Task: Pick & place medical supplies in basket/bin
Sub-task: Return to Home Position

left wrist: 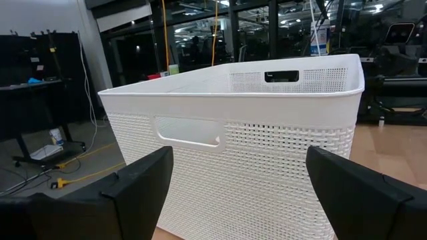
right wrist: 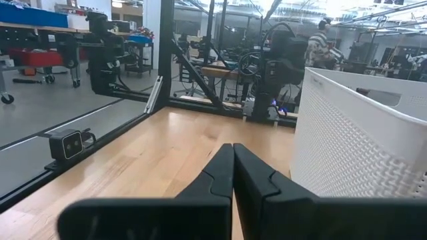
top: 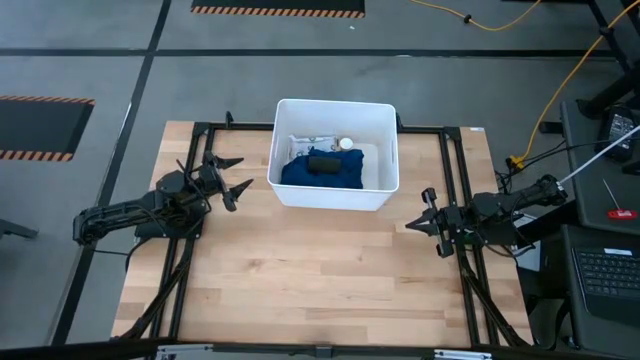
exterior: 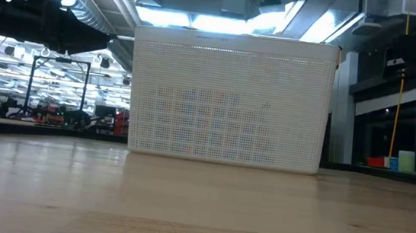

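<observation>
The white tub (top: 335, 193) stands at the middle of the table's far half; it also stands in the middle of the low view (exterior: 229, 96). Inside it lie the dark blue cloth (top: 322, 178), the small black oblong (top: 323, 163) on top of the cloth, the white packet (top: 304, 140) and the tiny white cap (top: 346, 144) by the far wall. My left gripper (top: 235, 176) is open, just left of the tub, facing its wall (left wrist: 267, 140). My right gripper (top: 412, 224) is shut and hovers right of the tub's near right corner (right wrist: 353, 140), holding nothing.
Black frame rails (top: 455, 180) run along the table's left, right and far sides. A small camera (right wrist: 67, 142) sits at the table's edge. Bare wood (top: 320, 280) spreads across the near half. A person (right wrist: 321, 40) stands in the room beyond. A keyboard (top: 605, 270) lies off the right edge.
</observation>
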